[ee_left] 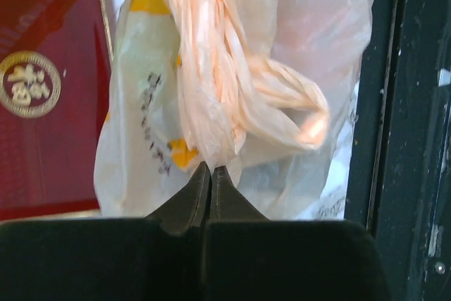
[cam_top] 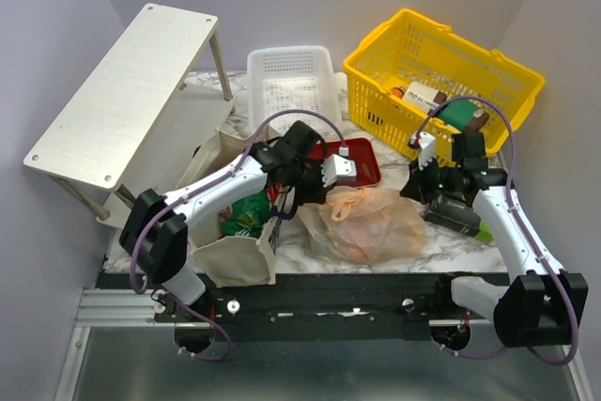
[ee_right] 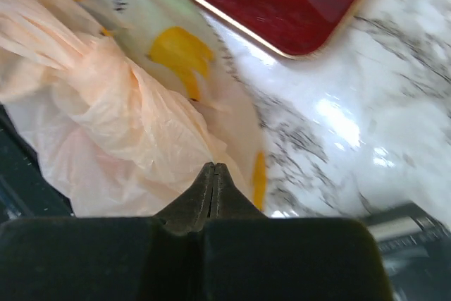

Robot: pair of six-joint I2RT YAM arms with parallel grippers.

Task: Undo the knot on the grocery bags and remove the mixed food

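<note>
The thin peach-cream plastic bag (cam_top: 368,224) with orange prints lies on the marble table in front of the arms. Its knot (ee_left: 211,68) is a twisted, bunched strand with a loop off to the right. My left gripper (ee_left: 210,168) is shut, its tips pinching the lower end of that strand; from above, the left gripper (cam_top: 324,196) is at the bag's left top. My right gripper (ee_right: 213,167) is shut on a fold of the bag's film, at the bag's right top (cam_top: 410,192). The beige canvas tote (cam_top: 235,255) stands to the left, a green snack bag (cam_top: 246,215) inside.
A red tray (cam_top: 362,159) lies just behind the plastic bag. A yellow basket (cam_top: 441,72) with boxes stands at back right, a white basket (cam_top: 293,82) at back centre, a white shelf (cam_top: 122,100) at back left. A black-and-green box (cam_top: 460,215) lies under the right arm.
</note>
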